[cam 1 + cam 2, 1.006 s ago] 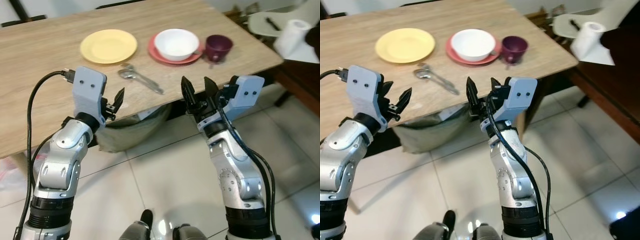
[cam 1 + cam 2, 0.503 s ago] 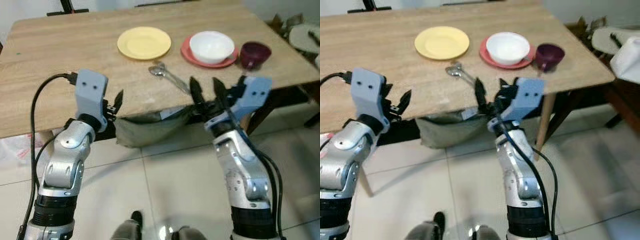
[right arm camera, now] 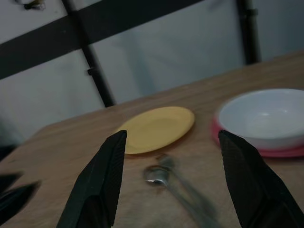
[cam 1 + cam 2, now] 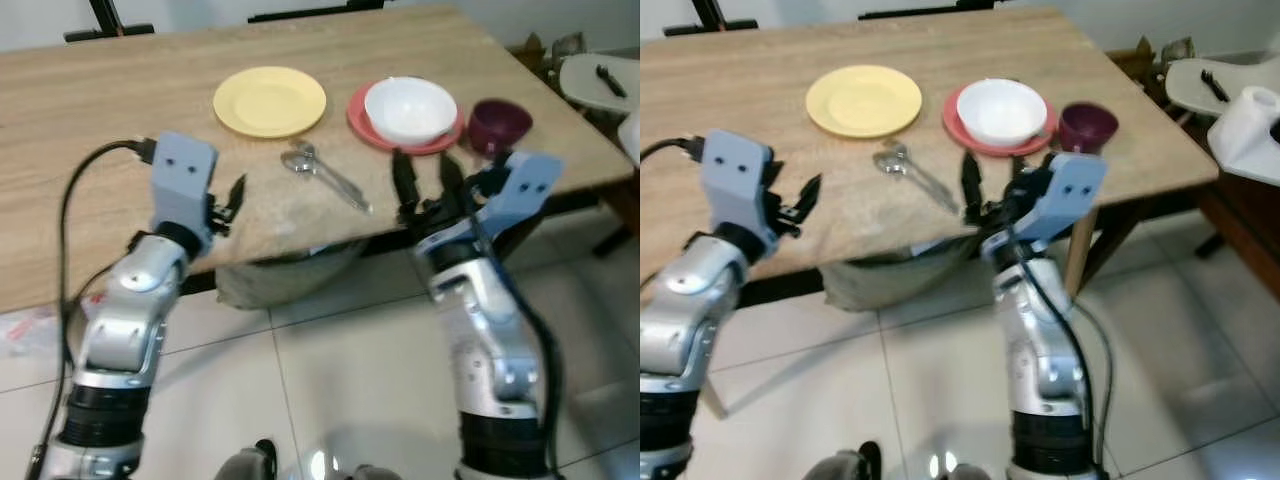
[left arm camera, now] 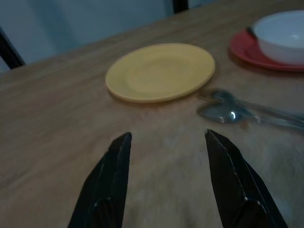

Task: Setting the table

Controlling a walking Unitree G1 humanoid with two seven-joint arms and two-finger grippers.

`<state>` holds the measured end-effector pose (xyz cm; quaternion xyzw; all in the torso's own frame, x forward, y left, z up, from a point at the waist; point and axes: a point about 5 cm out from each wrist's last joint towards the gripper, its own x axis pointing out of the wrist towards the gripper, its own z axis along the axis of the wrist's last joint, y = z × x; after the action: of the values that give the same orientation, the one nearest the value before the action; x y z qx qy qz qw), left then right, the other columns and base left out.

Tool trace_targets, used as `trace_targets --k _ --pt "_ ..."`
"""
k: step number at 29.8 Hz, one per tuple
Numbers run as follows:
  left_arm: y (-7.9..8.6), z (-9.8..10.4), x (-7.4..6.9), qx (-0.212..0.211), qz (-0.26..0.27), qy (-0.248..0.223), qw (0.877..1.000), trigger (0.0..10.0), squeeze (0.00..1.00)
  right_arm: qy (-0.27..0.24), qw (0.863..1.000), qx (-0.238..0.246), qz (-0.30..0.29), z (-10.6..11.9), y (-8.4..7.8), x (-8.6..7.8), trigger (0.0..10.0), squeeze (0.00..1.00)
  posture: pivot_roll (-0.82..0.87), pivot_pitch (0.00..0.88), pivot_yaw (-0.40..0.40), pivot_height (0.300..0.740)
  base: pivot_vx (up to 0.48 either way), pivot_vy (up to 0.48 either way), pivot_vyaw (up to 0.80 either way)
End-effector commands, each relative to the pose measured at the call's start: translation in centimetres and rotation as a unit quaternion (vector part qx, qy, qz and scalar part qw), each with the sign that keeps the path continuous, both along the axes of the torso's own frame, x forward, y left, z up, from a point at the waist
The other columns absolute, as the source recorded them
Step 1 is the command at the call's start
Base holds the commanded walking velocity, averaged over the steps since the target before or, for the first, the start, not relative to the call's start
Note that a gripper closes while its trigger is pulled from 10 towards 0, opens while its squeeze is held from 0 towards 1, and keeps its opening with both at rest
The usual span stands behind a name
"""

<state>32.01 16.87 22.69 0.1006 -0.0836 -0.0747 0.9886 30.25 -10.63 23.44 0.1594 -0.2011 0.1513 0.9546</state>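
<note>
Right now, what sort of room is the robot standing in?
Probably a home dining area: a wooden table holds a yellow plate, a white bowl on a red plate, spoons and a purple cup, over tiled floor.

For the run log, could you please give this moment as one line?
left gripper: open, empty, over table edge | right gripper: open, empty, near spoons | yellow plate, white bowl: untouched

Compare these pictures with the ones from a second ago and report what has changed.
The camera has shifted as the robot moves at the table edge. Both tools, left and right, remain open and empty. The yellow plate, spoons, white bowl on its red plate and purple cup lie unchanged.
</note>
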Motion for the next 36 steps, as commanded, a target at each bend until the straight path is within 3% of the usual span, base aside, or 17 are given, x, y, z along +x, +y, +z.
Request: trace_targets --k 1,10,14,18,24,30,32,33,36 --pt "-0.5 -0.4 0.0 0.001 -0.008 0.005 1.0 10.0 0.0 0.006 1.0 0.003 -0.006 -0.3 -0.6 -0.1 10.0 0.0 -0.07 0.125 0.059 0.74 0.465 0.0 0.0" --pt "-0.5 -0.4 0.0 0.001 -0.006 0.003 1.0 10.0 0.0 0.006 1.0 0.0 0.01 -0.4 -0.2 -0.2 10.0 0.0 -0.07 0.122 0.059 0.74 0.465 0.0 0.0" --pt "-0.4 -0.3 0.0 0.001 -0.006 0.002 1.0 10.0 0.0 0.008 0.996 -0.024 0.084 -0.6 0.9 -0.7 10.0 0.0 -0.07 0.121 0.061 0.74 0.465 0.0 0.0" --pt "-0.1 -0.3 -0.5 0.008 -0.006 -0.003 1.0 10.0 0.0 0.011 0.977 -0.061 0.203 -0.9 2.0 -2.2 10.0 0.0 -0.07 0.116 0.061 0.74 0.465 0.0 0.0" --pt "0.4 -0.1 -0.8 0.005 -0.008 -0.004 1.0 10.0 0.0 0.019 0.961 -0.093 0.258 -1.5 1.8 -3.1 10.0 0.0 -0.06 0.114 0.058 0.74 0.362 0.0 0.0" --pt "0.0 0.0 -1.2 0.014 -0.054 0.0 0.998 10.0 0.0 0.029 0.948 -0.13 0.289 -2.0 0.9 -3.8 10.0 0.0 -0.06 0.107 0.055 0.74 0.0 0.0 0.0" --pt "-0.4 -0.2 -1.7 0.038 -0.109 0.018 0.993 10.0 0.0 0.043 0.931 -0.183 0.313 -2.5 0.3 -4.8 10.0 0.0 -0.07 0.107 0.056 0.74 0.0 0.0 0.0" --pt "-0.4 -0.2 -1.7 0.038 -0.109 0.018 0.993 10.0 0.0 0.043 0.931 -0.183 0.313 -2.5 0.3 -4.8 10.0 0.0 -0.07 0.107 0.056 0.74 0.0 0.0 0.0" --pt "-0.9 -0.8 -2.3 0.092 -0.172 0.049 0.98 10.0 0.0 0.076 0.905 -0.279 0.311 -3.7 -0.7 -5.8 10.0 0.0 -0.07 0.112 0.053 0.74 0.0 0.0 0.0"
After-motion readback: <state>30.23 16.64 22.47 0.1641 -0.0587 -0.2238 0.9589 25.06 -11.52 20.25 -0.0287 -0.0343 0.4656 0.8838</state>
